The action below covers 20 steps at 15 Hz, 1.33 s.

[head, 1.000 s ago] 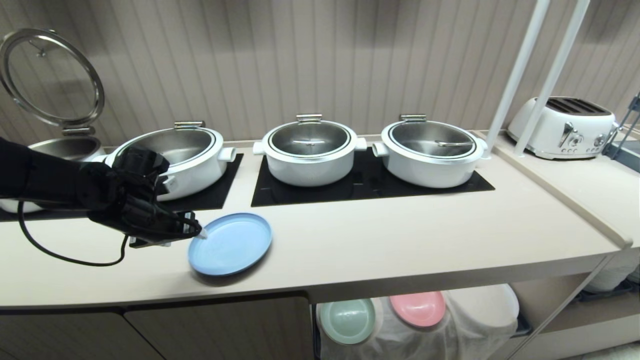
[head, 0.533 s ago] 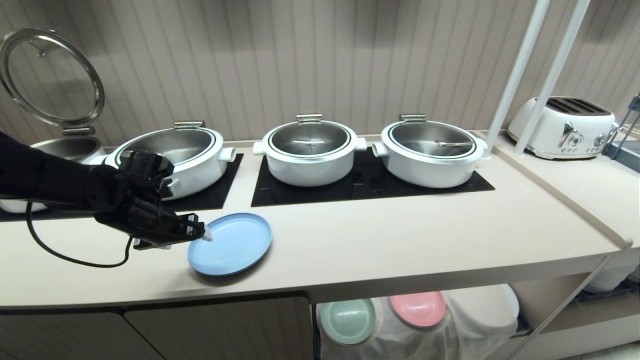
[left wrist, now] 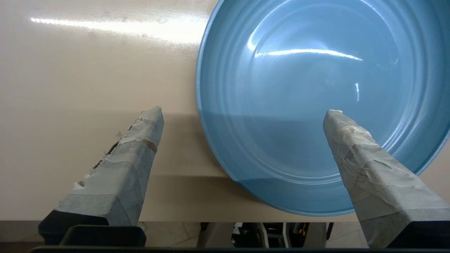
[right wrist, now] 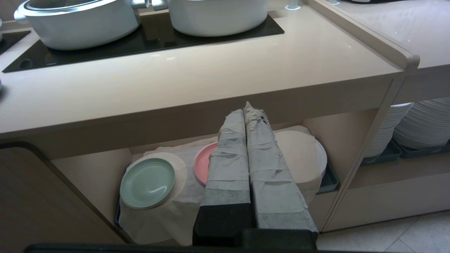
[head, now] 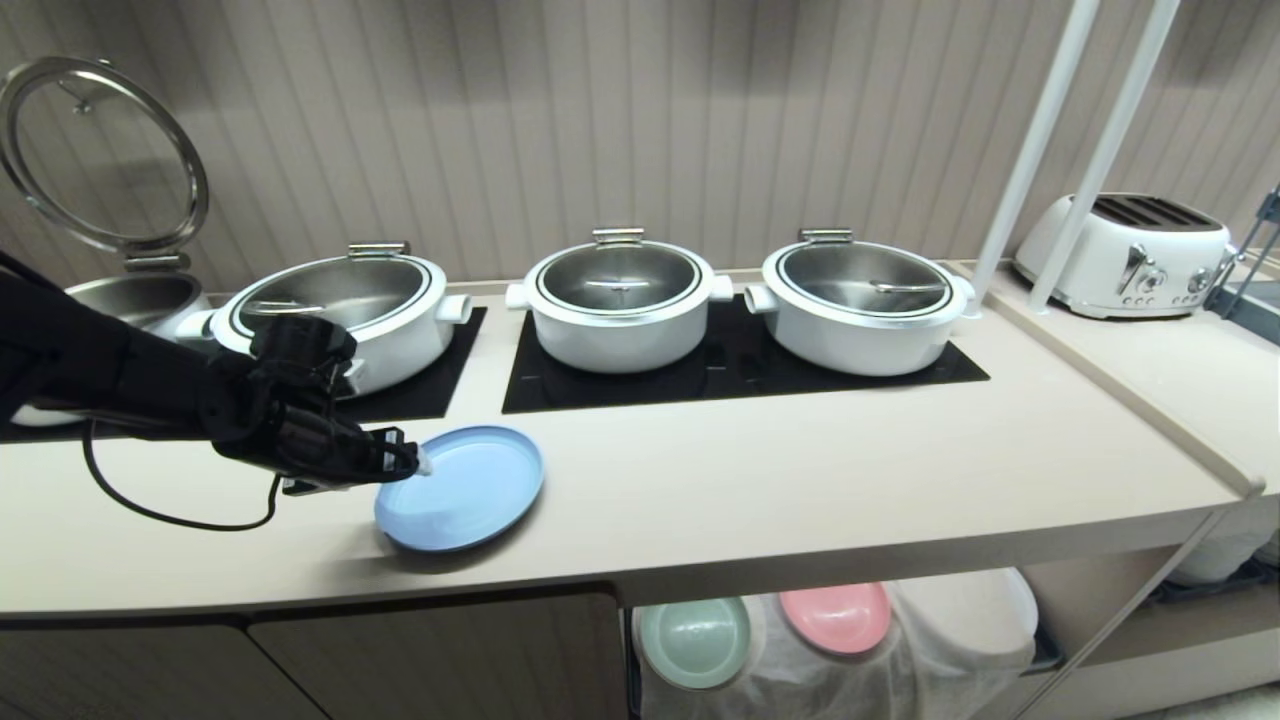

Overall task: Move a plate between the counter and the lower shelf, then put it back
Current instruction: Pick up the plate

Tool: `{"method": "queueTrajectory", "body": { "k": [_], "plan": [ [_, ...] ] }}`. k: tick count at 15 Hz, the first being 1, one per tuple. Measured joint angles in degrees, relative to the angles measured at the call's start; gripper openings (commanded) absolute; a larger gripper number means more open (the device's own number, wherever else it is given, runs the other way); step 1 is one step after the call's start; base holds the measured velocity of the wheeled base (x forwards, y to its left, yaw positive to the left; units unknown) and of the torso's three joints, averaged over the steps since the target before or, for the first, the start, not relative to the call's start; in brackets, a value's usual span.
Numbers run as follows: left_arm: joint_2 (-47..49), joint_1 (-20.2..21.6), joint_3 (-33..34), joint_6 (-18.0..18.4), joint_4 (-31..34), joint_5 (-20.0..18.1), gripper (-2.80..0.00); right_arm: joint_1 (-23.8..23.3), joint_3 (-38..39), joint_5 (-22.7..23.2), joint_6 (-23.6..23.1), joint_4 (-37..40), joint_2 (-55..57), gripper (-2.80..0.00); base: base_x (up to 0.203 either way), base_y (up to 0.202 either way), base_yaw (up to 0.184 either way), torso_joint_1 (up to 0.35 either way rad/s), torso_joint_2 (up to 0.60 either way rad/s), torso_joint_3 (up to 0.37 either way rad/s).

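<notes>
The light-blue plate (head: 465,487) (left wrist: 316,70) lies flat on the beige counter (head: 800,480) (left wrist: 88,70), close to its front edge. My left gripper (head: 402,467) (left wrist: 243,111) is open at the plate's left rim. One taped finger (left wrist: 355,147) is over the plate's inside, the other (left wrist: 137,147) over bare counter outside the rim. Nothing is gripped. In the right wrist view my right gripper (right wrist: 248,107) is shut and empty, hanging before the counter's front edge above the lower shelf (right wrist: 337,130) with its white cloth.
Three white lidded pots (head: 620,300) stand on black cooktop panels behind the plate, and a raised glass lid (head: 100,150) at far left. A toaster (head: 1125,250) and two white poles (head: 1050,150) are at right. A mint-green plate (right wrist: 147,182) and a pink plate (right wrist: 204,161) lie on the shelf.
My left gripper has edged a little to the right, further over the plate's rim, and the arm has sunk slightly. The plate has stayed where it was.
</notes>
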Motion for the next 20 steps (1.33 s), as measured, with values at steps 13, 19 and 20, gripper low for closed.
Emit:
{"method": "queueTrajectory", "body": {
  "k": [13, 19, 20],
  "plan": [
    [4.1, 2.7, -0.2, 5.8, 2.5, -2.0, 0.00, 0.0, 0.0, 0.0, 0.0, 0.0, 0.0, -2.80, 0.000, 0.000, 0.000, 0.000, 0.00, 0.000],
    [6.1, 1.1, -3.4, 5.5, 2.5, -2.1, 0.00, 0.0, 0.0, 0.0, 0.0, 0.0, 0.0, -2.80, 0.000, 0.000, 0.000, 0.000, 0.00, 0.000],
    [6.5, 1.1, -3.9, 5.5, 2.5, -2.1, 0.00, 0.0, 0.0, 0.0, 0.0, 0.0, 0.0, -2.80, 0.000, 0.000, 0.000, 0.000, 0.00, 0.000]
  ]
}}
